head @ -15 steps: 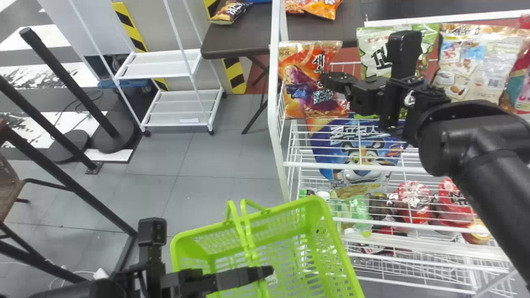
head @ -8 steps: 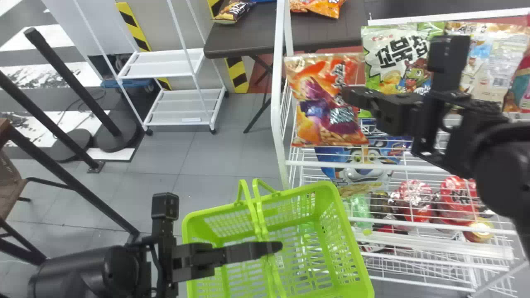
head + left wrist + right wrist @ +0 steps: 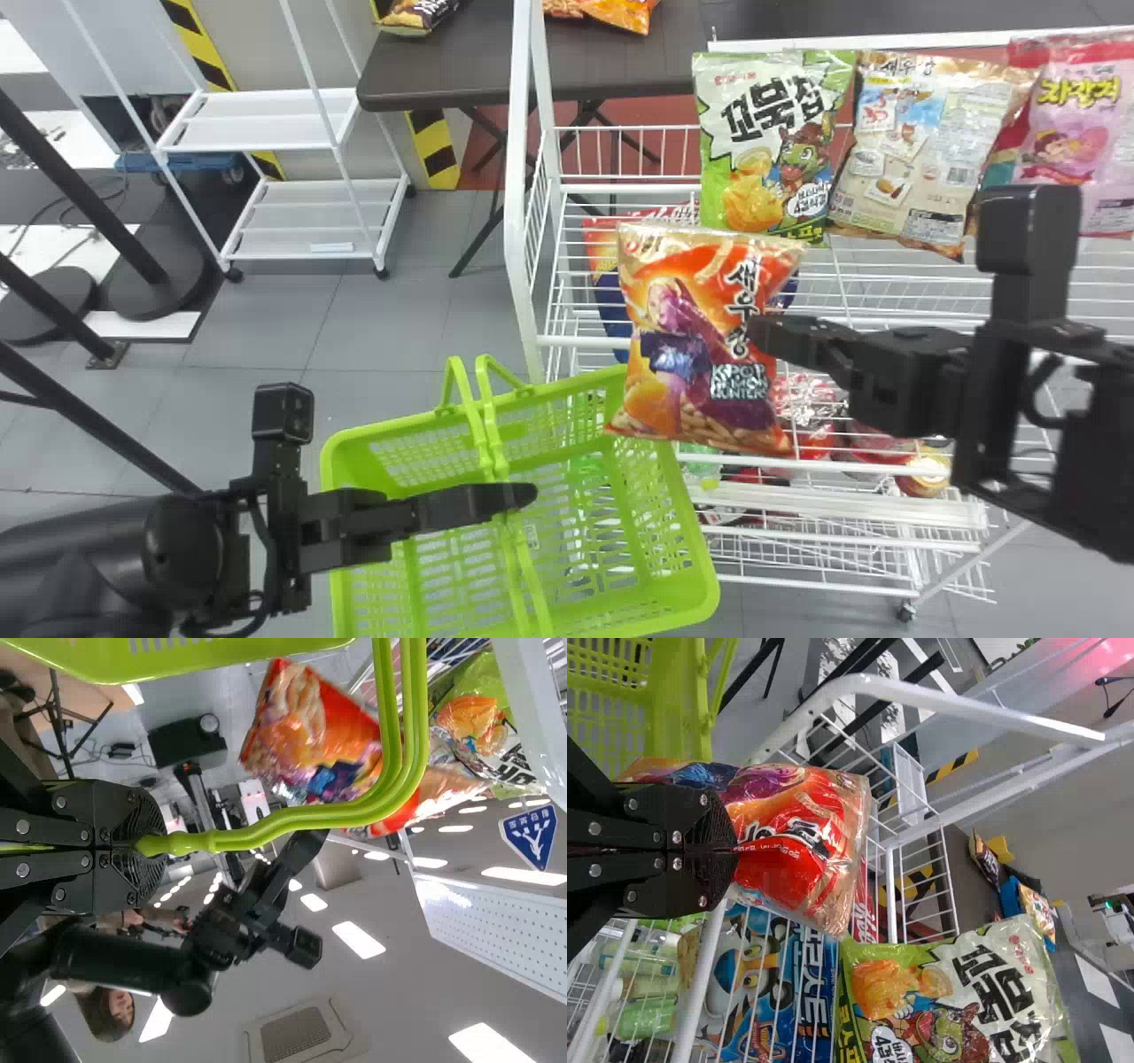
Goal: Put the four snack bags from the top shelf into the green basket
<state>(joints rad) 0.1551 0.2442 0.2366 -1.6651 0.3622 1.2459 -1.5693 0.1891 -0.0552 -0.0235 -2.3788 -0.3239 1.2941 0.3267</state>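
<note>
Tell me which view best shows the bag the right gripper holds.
Head view: the bag shows its front nearly whole. The left wrist view has it partly behind the basket handles; the right wrist view, partly behind the right gripper.

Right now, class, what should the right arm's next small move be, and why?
Probably a small shift toward the robot's left, bringing the orange snack bag over the green basket: the right gripper pinches the bag, which overlaps only the basket's far right corner in the head view, while the left gripper holds the handles.
</note>
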